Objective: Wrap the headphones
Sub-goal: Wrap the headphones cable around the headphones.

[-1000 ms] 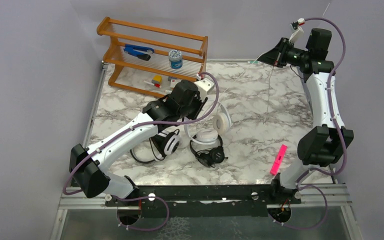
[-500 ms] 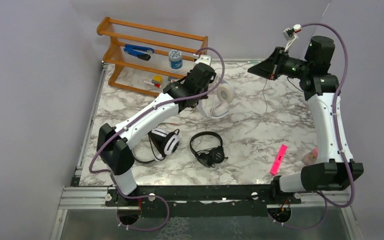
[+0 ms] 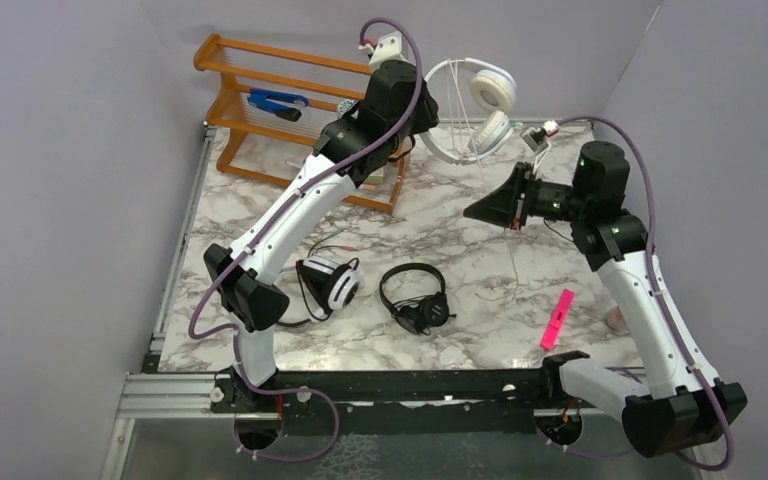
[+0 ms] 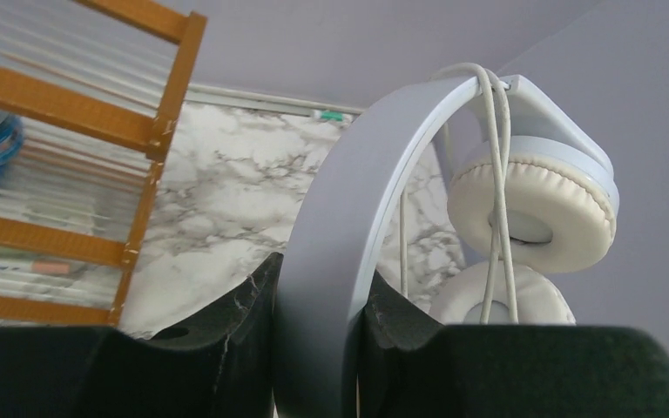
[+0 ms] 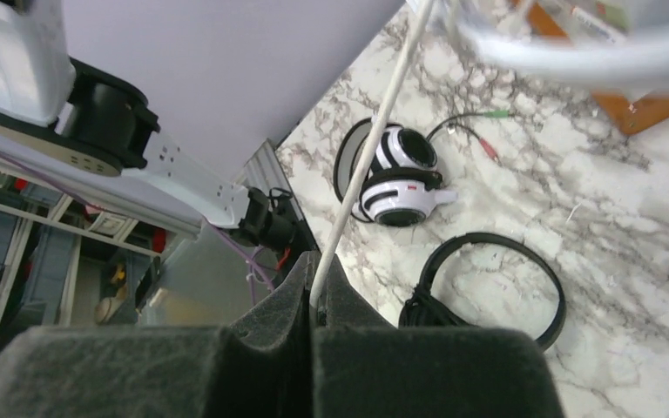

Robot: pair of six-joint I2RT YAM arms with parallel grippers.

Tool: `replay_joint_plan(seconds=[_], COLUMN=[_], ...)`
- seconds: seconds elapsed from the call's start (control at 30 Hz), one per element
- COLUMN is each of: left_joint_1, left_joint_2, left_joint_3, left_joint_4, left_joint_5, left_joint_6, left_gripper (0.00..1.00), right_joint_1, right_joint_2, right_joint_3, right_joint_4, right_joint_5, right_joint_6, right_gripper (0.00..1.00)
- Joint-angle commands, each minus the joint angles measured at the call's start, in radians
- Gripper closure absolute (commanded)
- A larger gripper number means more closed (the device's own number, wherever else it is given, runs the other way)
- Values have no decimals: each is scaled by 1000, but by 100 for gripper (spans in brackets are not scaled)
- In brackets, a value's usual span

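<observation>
Top external, arm [image 3: 290,200] across rack [image 3: 280,58], white headphones [image 3: 492,90]

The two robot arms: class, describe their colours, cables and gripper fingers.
The left arm and right arm share white links with black joint housings. A purple cable loops along each. The left gripper and right gripper have matte black, wedge-shaped fingers.

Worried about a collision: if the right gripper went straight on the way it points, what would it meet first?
Probably the left arm: the right gripper, shut on the white cord, aims almost level towards it. Depth is unclear, so it might miss it.
</observation>
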Motion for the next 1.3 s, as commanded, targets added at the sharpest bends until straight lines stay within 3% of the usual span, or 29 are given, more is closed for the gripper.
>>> replay_joint_plan(seconds=[0.0,0.13,0.3,0.43,0.63,0.93,1.07,1.17,1.27], left_joint_1=[20,20,20,23,31,30,26,22,20], left_joint_2=[15,6,-106,-194,-236,-263,-285,-315,-350], left_joint_3=[93,75,-102,-231,-276,-339,-330,-345,-356], left_joint_4=[97,177,362,452,499,675,691,679,576], left_joint_5=[30,179,314,324,359,596,703,785,904], left_joint_6=[-122,-180,-236,-264,-312,-447,-397,-343,-218], left_gripper=[100,100,100,100,100,100,100,100,100], right_joint_1=[51,72,72,72,72,71,67,32,-51], right_joint_2=[-91,-79,-84,-111,-121,42,141,209,229], right_joint_3=[-168,-281,-374,-482,-621,-727,-699,-653,-620], right_joint_4=[166,244,334,572,799,1131,1190,1191,1177], right_joint_5=[-34,-1,131,169,198,211,232,203,176], right_joint_6=[107,115,127,210,284,325,280,249,255], right_gripper=[100,100,96,93,91,92,91,99,100])
